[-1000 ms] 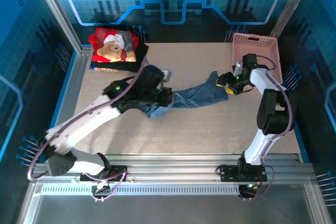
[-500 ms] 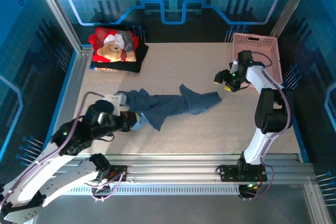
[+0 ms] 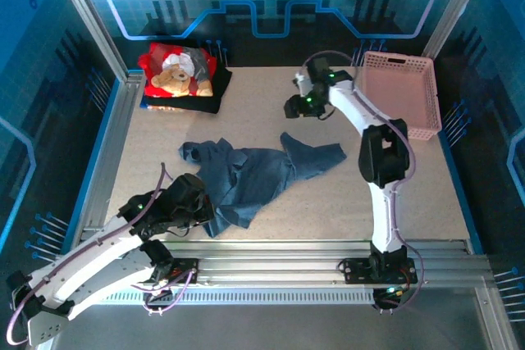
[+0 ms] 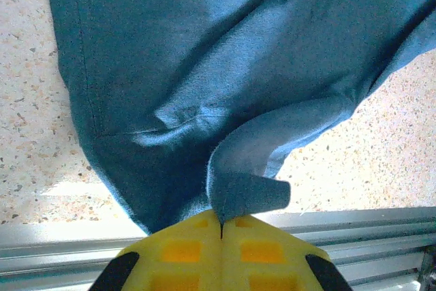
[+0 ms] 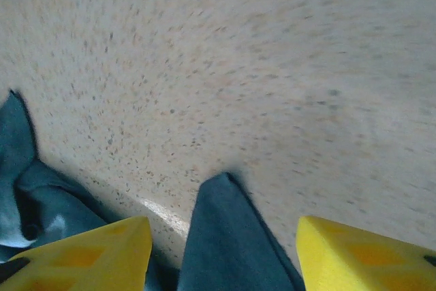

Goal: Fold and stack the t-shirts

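Observation:
A dark slate-blue t-shirt (image 3: 254, 171) lies crumpled and partly spread mid-table. My left gripper (image 3: 205, 212) is at the shirt's near-left edge, its yellow fingers (image 4: 170, 253) pressed together on a small fold of the blue cloth (image 4: 204, 66). My right gripper (image 3: 297, 107) hovers open behind the shirt's far right corner. In the right wrist view that gripper (image 5: 221, 236) has a pointed tip of blue cloth (image 5: 225, 250) lying loose on the table below its spread jaws. A red t-shirt with a teddy-bear print (image 3: 176, 71) rests folded on a black one (image 3: 187, 106) at the back left.
A pink lattice basket (image 3: 402, 92) stands at the back right. Metal rails (image 3: 312, 256) run along the near edge, right by my left gripper. Blue enclosure walls and a metal post (image 3: 111, 120) border the table's left side.
The shirt was stretched between both grippers. My right gripper let it go and swung left toward the back; my left gripper dragged its end toward the near-left edge.

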Available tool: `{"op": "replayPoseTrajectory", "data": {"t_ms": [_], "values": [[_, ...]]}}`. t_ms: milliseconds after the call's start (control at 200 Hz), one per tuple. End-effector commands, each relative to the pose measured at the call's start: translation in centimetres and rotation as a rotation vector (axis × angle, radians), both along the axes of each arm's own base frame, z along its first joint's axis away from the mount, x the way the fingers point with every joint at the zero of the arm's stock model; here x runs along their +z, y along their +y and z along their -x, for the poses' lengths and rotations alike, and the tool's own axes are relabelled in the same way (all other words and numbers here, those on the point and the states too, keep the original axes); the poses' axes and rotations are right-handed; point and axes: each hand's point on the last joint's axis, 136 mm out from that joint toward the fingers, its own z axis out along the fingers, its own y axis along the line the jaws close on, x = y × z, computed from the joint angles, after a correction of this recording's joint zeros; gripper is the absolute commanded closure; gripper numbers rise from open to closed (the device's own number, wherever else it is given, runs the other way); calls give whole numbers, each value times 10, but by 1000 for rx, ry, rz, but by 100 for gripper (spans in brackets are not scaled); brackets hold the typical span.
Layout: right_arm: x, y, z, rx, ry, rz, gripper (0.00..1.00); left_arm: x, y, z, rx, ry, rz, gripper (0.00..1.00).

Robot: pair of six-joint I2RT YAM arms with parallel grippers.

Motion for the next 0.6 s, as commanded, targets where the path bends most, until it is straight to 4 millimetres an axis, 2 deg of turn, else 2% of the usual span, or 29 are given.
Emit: {"op": "replayPoseTrajectory", "data": {"t_ms": [0, 75, 100, 255, 450, 535, 595], "values": [[-33, 6, 19, 100, 61, 137, 42, 4, 4, -5, 43, -17, 1, 100], [-39, 12, 22, 127, 51, 190, 43, 7, 6, -6, 41, -26, -7, 100], [-54, 12, 24, 131, 75, 213, 44, 7, 6, -7, 41, -27, -9, 100], [-74, 9, 25, 119, 89, 286, 48, 11, 8, -8, 37, -37, -11, 100], [-87, 9, 17, 85, 73, 333, 49, 15, 7, -11, 25, -52, -11, 100], [-91, 16, 16, 86, 77, 324, 49, 16, 8, -12, 21, -52, -14, 100], [-95, 18, 17, 92, 85, 328, 53, 16, 8, -12, 20, -53, -16, 100]]}}
